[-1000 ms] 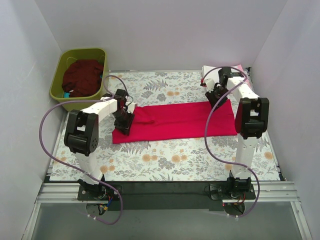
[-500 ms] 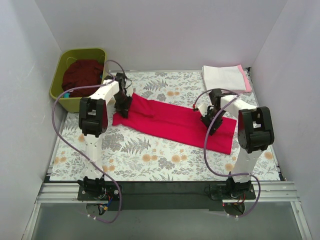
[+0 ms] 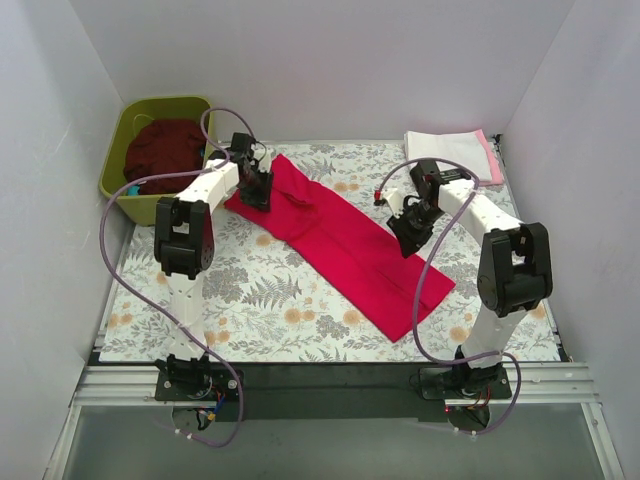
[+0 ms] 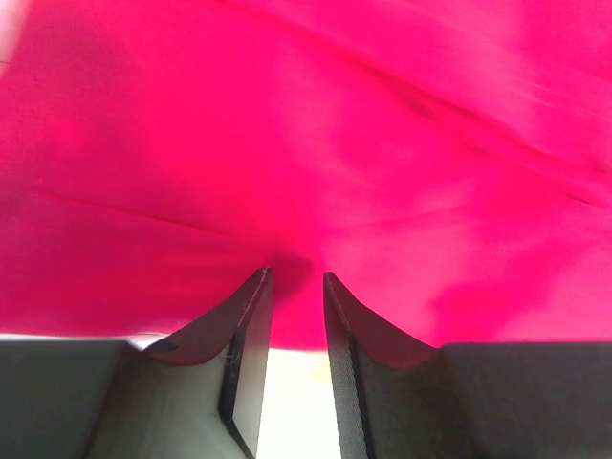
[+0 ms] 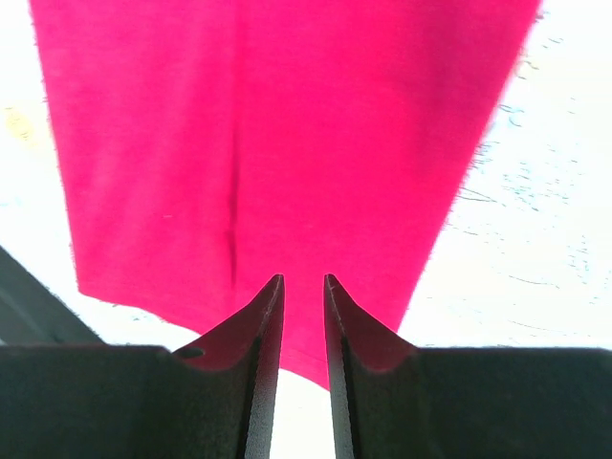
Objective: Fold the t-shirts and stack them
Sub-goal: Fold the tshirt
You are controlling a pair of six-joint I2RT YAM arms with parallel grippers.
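The crimson-red t-shirt (image 3: 340,245) lies as a long folded band slanting from back left to front right across the floral table cloth (image 3: 270,310). My left gripper (image 3: 256,188) is at its back-left end, jaws nearly together over the red cloth (image 4: 306,143). My right gripper (image 3: 408,228) hovers over the band's far edge near the right end, jaws narrow and empty. A folded white t-shirt (image 3: 445,155) lies on a pale pink one (image 3: 492,156) at the back right. The dark maroon t-shirt (image 3: 165,150) is bundled in the tub.
The olive-green tub (image 3: 114,165) stands at the back left corner, close to my left arm. White walls enclose the table on three sides. Purple cables loop beside both arms.
Both grippers have swung the red shirt round: its left end went back toward the tub, and its right end came toward the front. It lay straight across; now it lies diagonally.
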